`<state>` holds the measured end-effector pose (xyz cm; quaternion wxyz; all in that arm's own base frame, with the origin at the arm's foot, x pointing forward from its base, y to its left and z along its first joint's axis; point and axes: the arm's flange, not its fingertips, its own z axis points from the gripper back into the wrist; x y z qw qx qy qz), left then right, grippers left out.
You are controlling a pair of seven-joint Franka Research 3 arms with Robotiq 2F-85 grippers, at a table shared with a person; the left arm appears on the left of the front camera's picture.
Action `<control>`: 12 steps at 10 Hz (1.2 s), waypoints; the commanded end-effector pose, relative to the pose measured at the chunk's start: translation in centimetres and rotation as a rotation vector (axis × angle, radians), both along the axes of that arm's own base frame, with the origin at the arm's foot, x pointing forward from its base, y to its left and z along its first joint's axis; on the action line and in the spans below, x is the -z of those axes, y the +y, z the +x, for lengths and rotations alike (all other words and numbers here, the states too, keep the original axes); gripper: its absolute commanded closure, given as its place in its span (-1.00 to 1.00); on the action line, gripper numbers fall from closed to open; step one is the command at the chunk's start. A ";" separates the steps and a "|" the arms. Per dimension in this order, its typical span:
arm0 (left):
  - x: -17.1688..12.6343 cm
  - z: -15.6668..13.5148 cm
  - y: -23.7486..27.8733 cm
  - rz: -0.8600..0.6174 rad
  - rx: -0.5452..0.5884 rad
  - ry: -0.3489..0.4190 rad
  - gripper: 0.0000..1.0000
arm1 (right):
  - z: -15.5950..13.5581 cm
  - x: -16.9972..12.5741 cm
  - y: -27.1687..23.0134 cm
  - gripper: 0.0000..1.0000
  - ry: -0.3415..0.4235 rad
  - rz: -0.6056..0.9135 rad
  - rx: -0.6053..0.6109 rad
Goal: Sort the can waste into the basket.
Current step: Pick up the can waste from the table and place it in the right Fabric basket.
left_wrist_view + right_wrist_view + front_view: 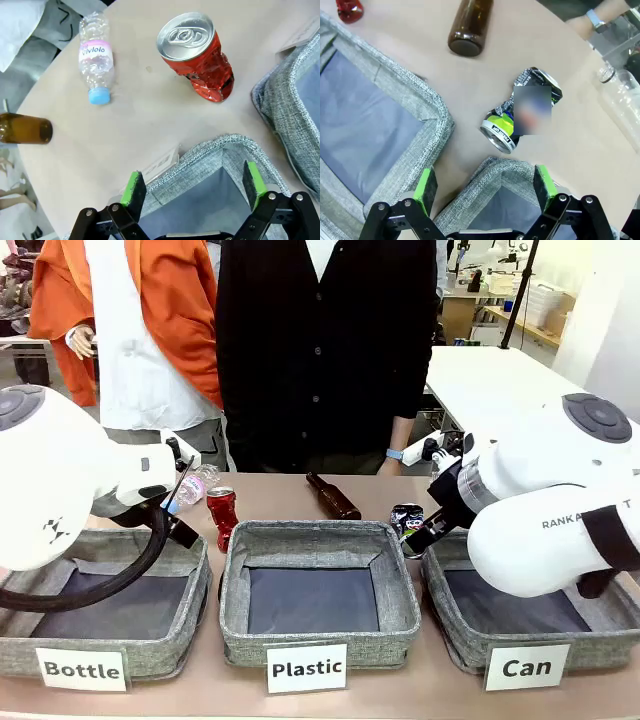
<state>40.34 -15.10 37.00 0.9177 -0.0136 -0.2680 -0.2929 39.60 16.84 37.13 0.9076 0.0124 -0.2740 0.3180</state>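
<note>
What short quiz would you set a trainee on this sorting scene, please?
1. True or false: the red can lies inside the Can basket.
2. Which basket stands in the middle: A Bottle, B Plastic, C Can?
3. How many crushed cans rest on the table?
Key: 1 false; 2 B, the Plastic basket; 3 two, the red can and the black and silver can.

My right arm (540,530) hides part of the black and silver can (405,516) and the far rim of the Can basket (462,640). From my right wrist, a blur covers that can's print. From my left wrist, the brown bottle (22,129) is cut off at the edge.
</note>
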 end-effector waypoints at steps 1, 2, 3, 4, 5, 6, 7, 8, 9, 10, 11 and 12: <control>0.0 0.0 0.0 0.000 0.000 0.000 -1.00 | 0.0 0.0 0.0 -1.00 0.000 0.000 0.000; 0.0 0.0 0.0 0.000 0.000 0.000 -1.00 | 0.0 0.0 0.0 -1.00 0.000 0.000 0.000; 0.0 0.0 0.0 0.000 0.000 0.000 -1.00 | 0.0 0.0 0.0 -1.00 0.000 0.000 0.000; 0.0 0.0 0.0 0.000 0.000 0.000 -1.00 | 0.0 0.0 0.0 -1.00 0.000 0.000 0.000; 0.0 0.0 0.0 0.000 0.000 0.000 -1.00 | 0.0 0.0 0.0 -1.00 0.000 0.000 0.000; 0.0 0.0 0.0 0.000 0.000 0.000 -1.00 | 0.0 0.0 0.0 -1.00 0.000 0.000 0.000; 0.0 0.0 0.0 0.000 0.000 0.000 -1.00 | 0.0 0.0 0.0 -1.00 0.000 0.000 0.000; 0.0 0.0 0.0 0.000 0.000 0.000 -1.00 | 0.0 0.0 0.0 -1.00 0.000 0.000 0.000; 0.0 0.0 0.0 0.000 0.000 0.000 -1.00 | 0.0 0.0 0.0 -1.00 0.000 0.000 0.000; 0.0 0.0 0.0 0.000 0.000 0.000 -1.00 | 0.0 0.0 0.0 -1.00 0.000 0.000 0.000; 0.0 0.0 0.0 0.000 0.000 0.000 -1.00 | 0.0 0.0 0.0 -1.00 0.000 0.000 0.000; 0.0 0.0 0.0 0.000 0.000 0.000 -1.00 | 0.0 0.0 0.0 -1.00 0.000 0.000 0.000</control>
